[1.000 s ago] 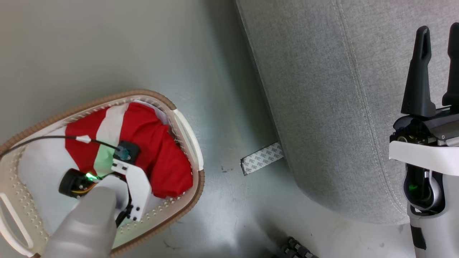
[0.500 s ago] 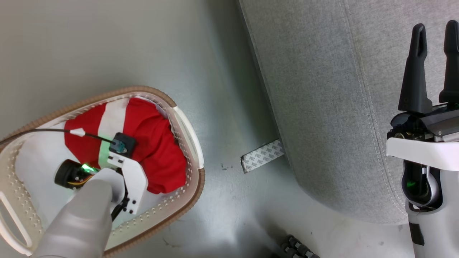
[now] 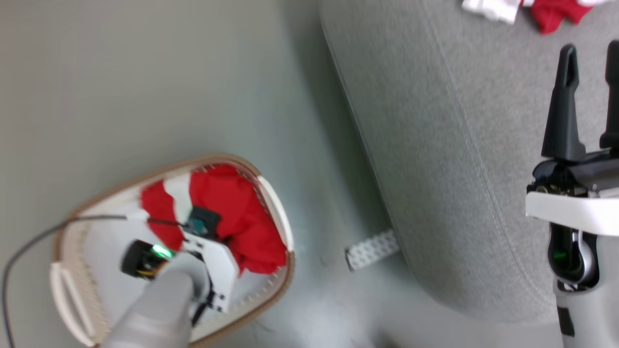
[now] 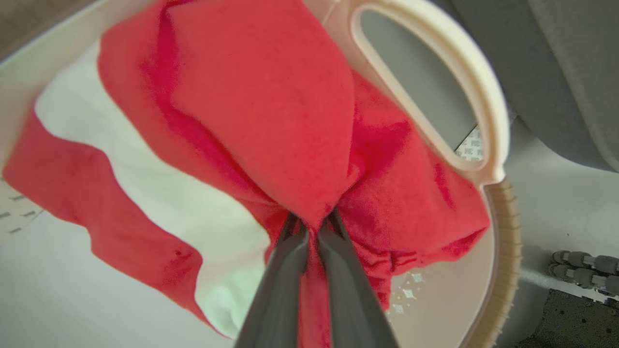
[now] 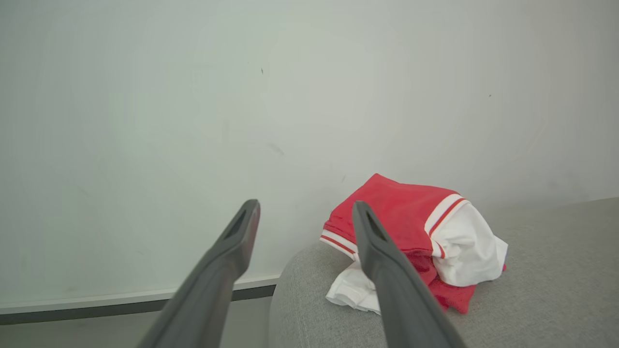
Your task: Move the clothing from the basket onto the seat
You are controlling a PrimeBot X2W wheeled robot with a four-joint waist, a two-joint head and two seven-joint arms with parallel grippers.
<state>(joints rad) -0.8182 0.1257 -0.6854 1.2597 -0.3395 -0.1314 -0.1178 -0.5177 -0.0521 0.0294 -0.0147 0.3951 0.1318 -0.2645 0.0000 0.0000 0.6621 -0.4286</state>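
Observation:
A red garment with a white panel [image 3: 237, 227] [image 4: 271, 121] lies bunched in the off-white basket [image 3: 276, 203] [image 4: 476, 96] on the floor at lower left. My left gripper [image 4: 312, 224] is rising in the basket, its fingers shut on a fold of the red cloth; in the head view its wrist [image 3: 208, 251] covers the fingertips. A second red-and-white garment [image 3: 527, 9] [image 5: 416, 241] lies crumpled on the grey sofa seat [image 3: 459, 145] [image 5: 532, 290]. My right gripper [image 3: 591, 58] [image 5: 304, 212] hovers open over the seat, holding nothing.
A patterned strip of tape [image 3: 371, 249] lies on the grey floor at the sofa's base. A black cable [image 3: 34, 241] runs from the left wrist across the basket rim. Small wheels [image 4: 580, 270] show at the lower right of the left wrist view. A pale wall [image 5: 242, 96] stands behind the sofa.
The head camera has shifted, so the basket sits lower and smaller and the garment on the seat has come into sight. The left gripper has shut on the red cloth and begun to lift it.

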